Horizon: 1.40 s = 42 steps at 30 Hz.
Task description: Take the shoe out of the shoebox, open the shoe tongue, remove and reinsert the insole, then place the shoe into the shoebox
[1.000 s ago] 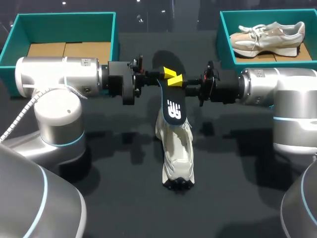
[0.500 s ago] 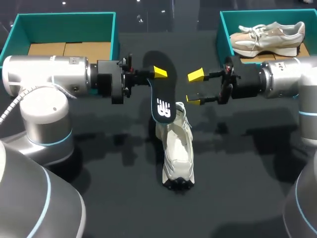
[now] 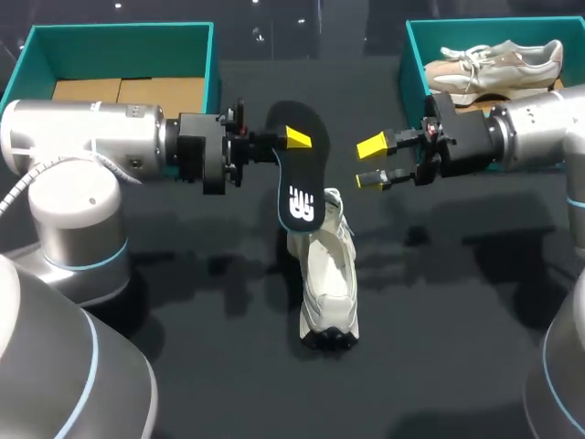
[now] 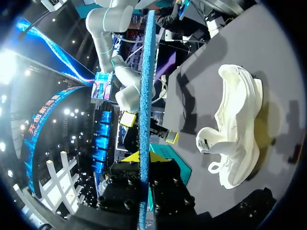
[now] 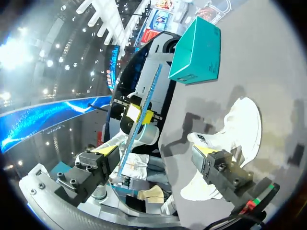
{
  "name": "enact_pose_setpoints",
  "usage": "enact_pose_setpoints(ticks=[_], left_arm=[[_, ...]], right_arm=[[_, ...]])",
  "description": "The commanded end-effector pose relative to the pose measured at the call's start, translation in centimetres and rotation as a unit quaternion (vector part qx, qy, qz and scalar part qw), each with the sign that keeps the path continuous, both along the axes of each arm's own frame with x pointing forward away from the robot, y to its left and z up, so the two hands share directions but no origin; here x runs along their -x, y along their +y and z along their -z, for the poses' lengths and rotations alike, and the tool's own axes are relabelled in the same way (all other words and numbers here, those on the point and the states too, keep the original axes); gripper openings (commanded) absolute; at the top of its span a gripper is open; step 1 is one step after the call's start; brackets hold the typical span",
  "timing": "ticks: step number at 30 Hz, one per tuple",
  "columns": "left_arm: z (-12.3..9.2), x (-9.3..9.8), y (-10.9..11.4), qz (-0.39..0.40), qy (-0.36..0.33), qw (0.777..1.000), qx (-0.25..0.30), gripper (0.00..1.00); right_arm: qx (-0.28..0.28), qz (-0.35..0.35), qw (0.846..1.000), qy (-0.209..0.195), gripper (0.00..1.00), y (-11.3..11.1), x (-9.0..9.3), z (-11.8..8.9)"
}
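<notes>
While the left pincer is clenched on one end of the insole, the right pincer hangs released just beside it, touching nothing. The insole hangs clear of the table, its free end pointing down over the white shoe at the table's middle.

Risks, as judged:
- The insole is held at one end only, so it may swing or slip on the way down.
- Nothing steadies the shoe; a push on the collar or tongue may tip or slide it.
- The free end may buckle against the tongue.

Count: pincers 2; insole 1; shoes 2, the beige shoe inside the right box; boxes 2, the left box at the far left corner.
</notes>
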<state>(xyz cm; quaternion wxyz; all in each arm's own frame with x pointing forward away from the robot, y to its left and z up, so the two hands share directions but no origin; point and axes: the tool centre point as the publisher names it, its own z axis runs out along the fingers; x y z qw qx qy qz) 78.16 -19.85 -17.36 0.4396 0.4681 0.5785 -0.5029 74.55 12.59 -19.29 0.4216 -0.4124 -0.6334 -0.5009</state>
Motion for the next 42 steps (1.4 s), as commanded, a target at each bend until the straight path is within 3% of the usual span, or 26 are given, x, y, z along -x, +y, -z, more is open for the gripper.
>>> enact_pose_setpoints(ticks=[1,3,6,23,27,30,31,33,34,37,40,42], left_arm=[[-0.9,1.2,0.9,0.020,0.022,0.999,-0.013,0.00],[-1.3,2.1,0.8,0.041,0.047,0.998,-0.006,0.00],[-1.6,3.0,0.6,0.050,0.061,0.997,-0.003,0.00],[-1.6,3.0,0.6,0.050,0.061,0.997,-0.003,0.00],[-2.4,4.6,0.4,0.036,0.095,0.995,0.004,0.00],[-3.1,6.2,0.5,0.022,0.139,0.990,0.012,0.00],[-3.3,6.7,0.5,0.018,0.156,0.987,0.019,0.00],[-3.6,7.8,0.5,0.016,0.188,0.982,0.026,0.00],[-3.6,8.4,0.4,0.012,0.202,0.979,0.030,0.00],[-3.8,10.0,0.1,0.007,0.235,0.971,0.033,0.00],[-3.8,11.2,-0.2,0.005,0.263,0.964,0.031,0.00],[-3.6,11.9,-0.5,0.005,0.283,0.959,0.028,0.00]], right_arm=[[0.091,-0.020,0.987,-0.130,1.00,-3.4,1.2,-0.9],[0.111,-0.028,0.981,-0.156,1.00,-4.5,1.5,-0.4],[0.145,-0.101,0.970,-0.169,1.00,-5.7,2.0,1.1],[0.145,-0.101,0.970,-0.169,1.00,-5.7,2.0,1.1],[0.165,-0.098,0.938,-0.289,1.00,-7.8,3.1,0.4],[0.202,-0.111,0.897,-0.377,1.00,-9.0,4.1,0.2],[0.237,-0.117,0.876,-0.404,1.00,-9.3,4.4,0.2],[0.257,-0.128,0.852,-0.439,1.00,-9.5,5.0,0.5],[0.286,-0.133,0.832,-0.457,1.00,-9.6,5.3,0.6],[0.319,-0.146,0.797,-0.492,1.00,-9.7,6.0,1.5],[0.363,-0.141,0.776,-0.497,1.00,-9.5,6.2,2.8],[0.401,-0.147,0.753,-0.501,1.00,-9.1,6.3,3.6]])
